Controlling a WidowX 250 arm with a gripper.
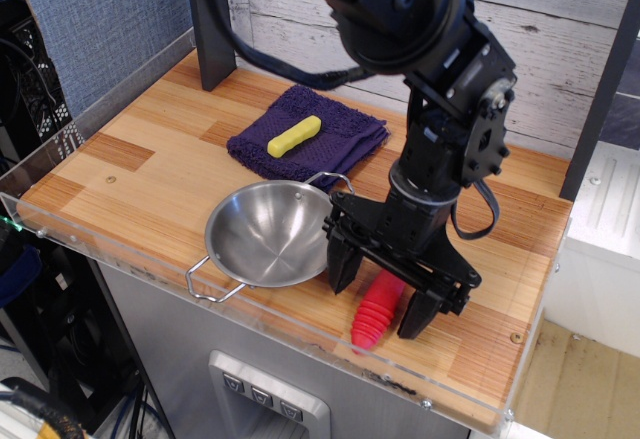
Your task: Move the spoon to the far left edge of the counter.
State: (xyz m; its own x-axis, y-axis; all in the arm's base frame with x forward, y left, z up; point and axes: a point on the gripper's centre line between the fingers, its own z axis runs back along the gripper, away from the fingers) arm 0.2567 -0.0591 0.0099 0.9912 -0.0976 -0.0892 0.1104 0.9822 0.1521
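Four things share this table, and I take them from the left. That far left edge, where the spoon must end up, is bare wood behind the clear rim. Next comes the purple cloth toward the back, with a small yellow bar lying on it; neither concerns me. In front of the cloth sits the steel bowl, its near handle reaching the front rim. It lies between the spoon and the goal, so I judge I must lift over or swing around it.

Just right of the bowl is the spoon, its red ribbed handle pointing at the front edge; its metal end is hidden under me. My end effector is spread wide and set low, one finger on each side of the handle, straddling it so that closing would pinch the thick grip across its width. I hold nothing yet. One finger stands very close to the bowl's wall, so I cannot tell whether they touch.
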